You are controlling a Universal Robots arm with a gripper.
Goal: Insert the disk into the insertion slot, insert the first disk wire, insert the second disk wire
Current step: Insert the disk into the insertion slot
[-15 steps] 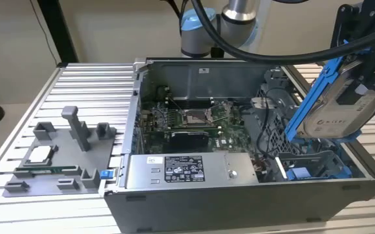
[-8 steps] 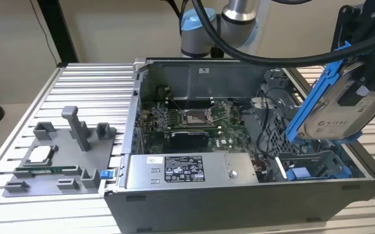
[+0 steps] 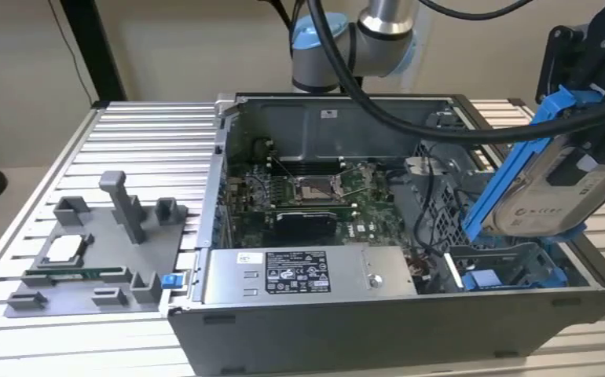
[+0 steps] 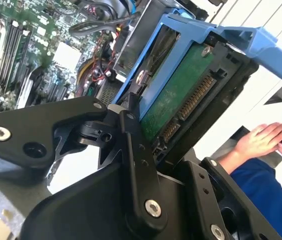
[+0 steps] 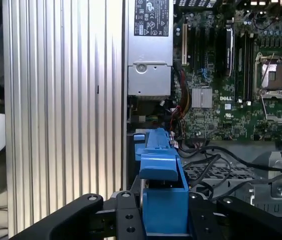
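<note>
Grips the disk (image 3: 550,192) across its blue carrier frame, with the hand (image 3: 594,157) closed snugly on both edges. Holds it tilted in the air above the insertion slot (image 3: 496,267), not in it; slot just below the hand inside the open computer case (image 3: 386,326). In the second wrist view, shows the disk (image 4: 178,100) from its green circuit side. Farther from the hand: power-supply box (image 3: 302,275), motherboard (image 3: 313,196), ribbed worktop (image 3: 145,133).
</note>
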